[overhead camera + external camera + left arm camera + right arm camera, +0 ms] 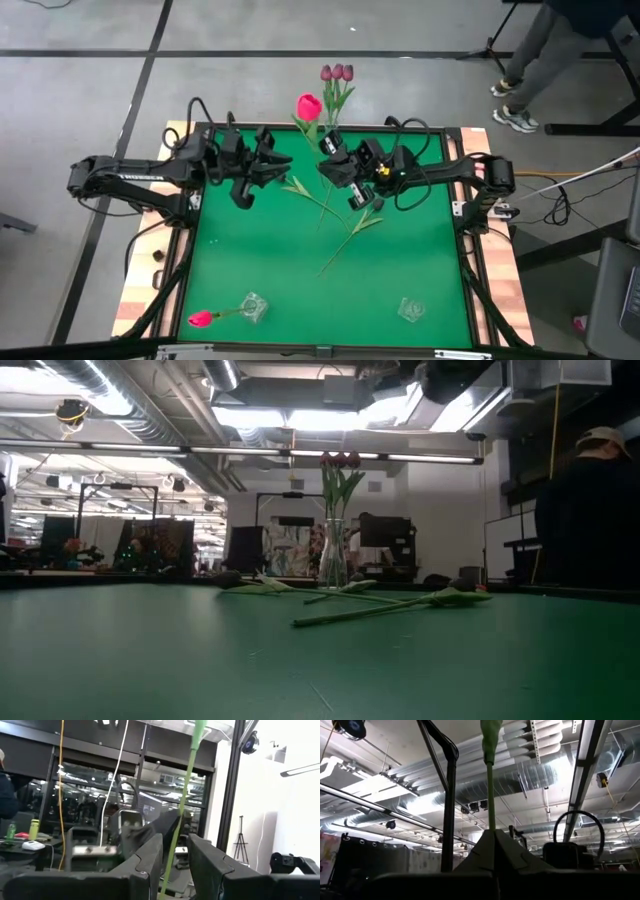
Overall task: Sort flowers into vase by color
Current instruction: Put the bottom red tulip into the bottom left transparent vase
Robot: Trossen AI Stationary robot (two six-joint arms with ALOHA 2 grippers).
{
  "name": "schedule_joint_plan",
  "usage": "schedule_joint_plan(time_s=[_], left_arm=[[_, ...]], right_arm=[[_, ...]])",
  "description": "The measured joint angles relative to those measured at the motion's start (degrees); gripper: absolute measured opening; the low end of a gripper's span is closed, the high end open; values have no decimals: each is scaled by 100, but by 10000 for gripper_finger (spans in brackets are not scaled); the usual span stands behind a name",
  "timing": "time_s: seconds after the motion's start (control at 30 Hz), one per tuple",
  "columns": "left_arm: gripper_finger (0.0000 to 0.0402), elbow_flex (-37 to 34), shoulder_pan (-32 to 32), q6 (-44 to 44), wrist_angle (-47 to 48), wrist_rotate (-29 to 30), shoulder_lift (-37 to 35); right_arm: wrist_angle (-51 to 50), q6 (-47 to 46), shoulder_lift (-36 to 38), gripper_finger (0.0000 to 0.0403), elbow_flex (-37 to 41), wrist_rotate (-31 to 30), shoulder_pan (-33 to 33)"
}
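Observation:
My right gripper [333, 150] is over the table's far middle, shut on the stem of a pink-red tulip [309, 105] whose head stands high by the far edge. My left gripper [278, 163] is just to its left, fingers apart. In the left wrist view a green stem [179, 820] shows between those fingers with a gap on each side. A glass vase [333, 555] at the far edge holds mauve tulips [337, 72]. Other stems [350, 232] lie flat on the green mat. My right gripper pinches the thin green stem [490, 822] between its two shut fingers. The fingers slant upward, and the stem runs on past their tips along the line they point. The flower is lifted clear of the table, roughly upright, with its head up.
A small glass vase [253, 305] with one pink-red tulip [200, 318] stands near the front left corner. Another glass vase [411, 310] stands at the front right. The loose stems [380, 608] cross the mat's middle. A person [520, 80] stands beyond the far right corner.

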State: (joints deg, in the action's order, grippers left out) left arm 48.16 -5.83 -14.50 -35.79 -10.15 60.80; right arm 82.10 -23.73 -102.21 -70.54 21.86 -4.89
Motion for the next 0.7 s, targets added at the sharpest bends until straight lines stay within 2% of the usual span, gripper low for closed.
schedule_joint_plan(time_s=[0.43, 0.7], left_arm=[[88, 0, 38, 7, 16, -7, 0], [88, 4, 38, 157, -49, 168, 166]], right_arm=[[544, -501, -638, 0, 4, -323, 2], [542, -501, -661, 0, 4, -318, 4]])
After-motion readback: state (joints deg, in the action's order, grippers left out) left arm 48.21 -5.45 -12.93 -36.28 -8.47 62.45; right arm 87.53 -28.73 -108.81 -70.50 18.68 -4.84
